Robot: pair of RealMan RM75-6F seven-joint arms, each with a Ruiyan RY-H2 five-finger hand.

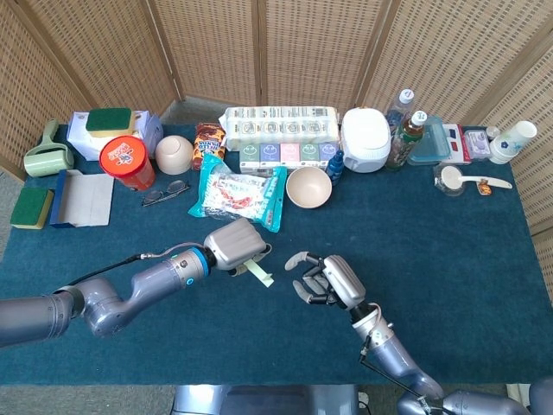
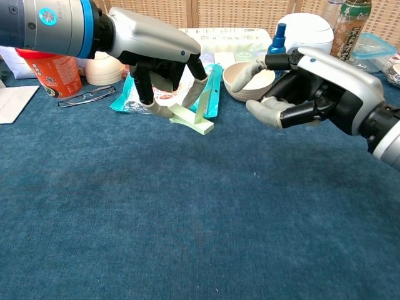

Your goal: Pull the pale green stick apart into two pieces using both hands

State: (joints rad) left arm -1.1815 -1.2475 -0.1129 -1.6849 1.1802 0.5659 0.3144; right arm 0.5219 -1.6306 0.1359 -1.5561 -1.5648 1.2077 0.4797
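1. Left robot hand (image 2: 159, 59): reaches in from the left and pinches the far-left end of the pale green stick (image 2: 194, 120) between its fingertips (image 2: 164, 111). The stick is held low over the tabletop (image 2: 187, 225), just in front of the teal snack packet (image 2: 209, 90). Its free end juts rightward, toward the other hand. In the head view the same hand (image 1: 235, 245) covers most of the stick (image 1: 260, 274), so only the outer tip shows.

2. Pale green stick: appears whole, with no gap visible between two halves, though a thin upright strip stands at its far side and its relation to the main bar cannot be told. Whether the stick rests on the cloth or hangs just above it is also unclear.

3. Right robot hand (image 2: 306, 87): released, holding nothing, thumb and fingers spread in a ready pinch. It stands near the free end of the stick but apart from it, in front of the cream bowl (image 2: 240, 75). The head view shows this hand (image 1: 321, 280) just right of the stick's tip.

4. Step in hand (judged): the one-handed grasp is made; the second grasp is pending, and the pull has not begun.

5. Next move (judged): the right robot hand must close the remaining gap, take the free end firmly, and then both hands must draw apart along the stick's length while the left grip stays firm.
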